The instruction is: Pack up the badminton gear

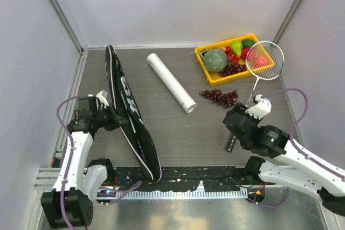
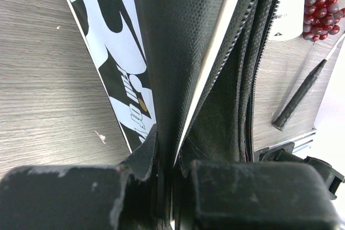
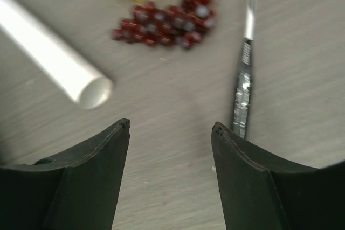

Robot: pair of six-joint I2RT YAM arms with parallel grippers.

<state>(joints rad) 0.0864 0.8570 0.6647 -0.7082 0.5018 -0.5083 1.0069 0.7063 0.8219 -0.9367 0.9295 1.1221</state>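
The black bag (image 1: 129,117) lies lengthwise on the left of the table, its zipped edge lifted. My left gripper (image 1: 106,116) is shut on that edge; in the left wrist view the fabric of the bag (image 2: 178,52) runs down between the closed fingers of the left gripper (image 2: 170,172). A silver-headed racket (image 1: 264,57) rests with its head over the yellow tray and its black handle (image 1: 232,143) toward me. My right gripper (image 1: 235,117) hovers open just left of the racket handle (image 3: 242,98), and the right gripper (image 3: 171,127) holds nothing. The white tube (image 1: 171,82) lies diagonally mid-table.
A yellow tray (image 1: 207,67) of fruit stands at the back right. A dark red grape bunch (image 1: 218,96) lies loose on the table between the tray and my right gripper. The tube's open end (image 3: 96,91) points toward the right gripper. Grey walls close in the table.
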